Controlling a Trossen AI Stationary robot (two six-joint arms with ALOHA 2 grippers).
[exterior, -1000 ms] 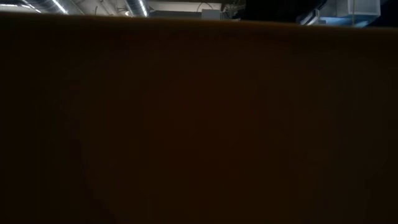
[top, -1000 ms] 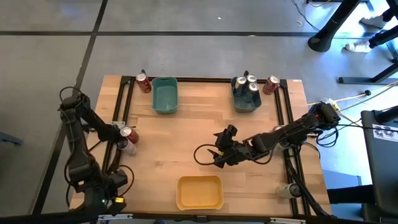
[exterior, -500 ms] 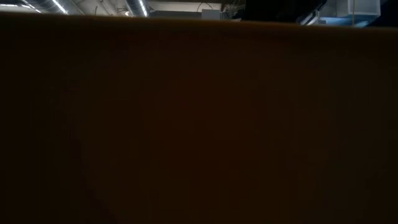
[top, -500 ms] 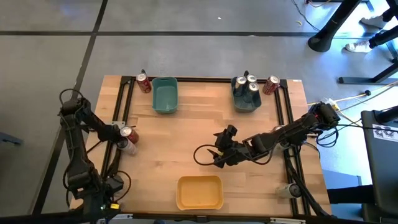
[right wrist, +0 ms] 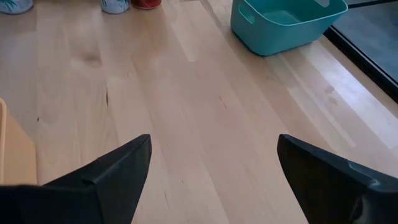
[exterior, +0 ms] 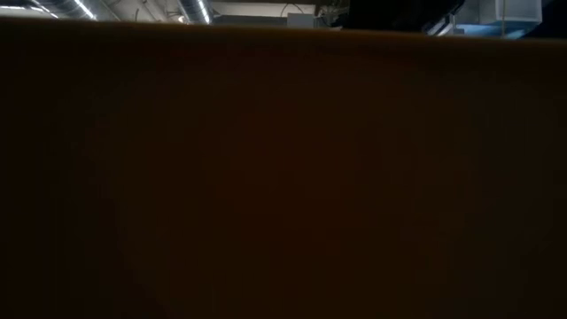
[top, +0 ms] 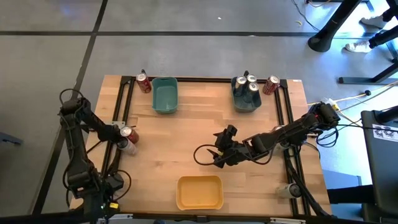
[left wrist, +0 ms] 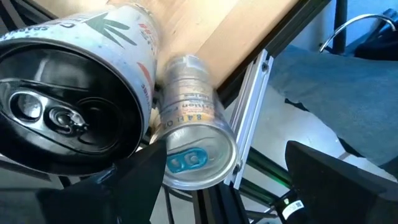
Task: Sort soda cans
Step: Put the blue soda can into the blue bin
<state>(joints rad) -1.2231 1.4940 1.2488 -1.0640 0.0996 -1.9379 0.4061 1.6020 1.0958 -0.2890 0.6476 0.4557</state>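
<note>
From above: left pincer (top: 118,134) wide open over the tabletop's (top: 193,134) near left corner, well short of two cans (top: 127,135) standing at the left edge, so far nearer them than the right pincer (top: 219,156), which hangs wide open and empty over the middle, pointing left. Far side, left to right: one red can (top: 143,83) just left of the teal bin (top: 165,95), seemingly empty; grey bin (top: 246,94) holding three silver-topped cans, another red can (top: 271,84) just right of it. Yellow bin (top: 199,192) at the near edge, empty; one more can (top: 285,190) by the near right rail. From table height: nothing but the yellow bin's wall (exterior: 283,177) filling the picture. From the left wrist: a large-looking can (left wrist: 74,93) and a smaller-looking can (left wrist: 194,146) standing upright, tops toward the camera, long axes running away along the pincer's line, touching each other, only the smaller-looking one between the spread fingers (left wrist: 130,186); probably the next pick. From the right wrist: bare wood between the spread fingers (right wrist: 106,177), teal bin (right wrist: 286,22) beyond, can bottoms at the far edge.
</note>
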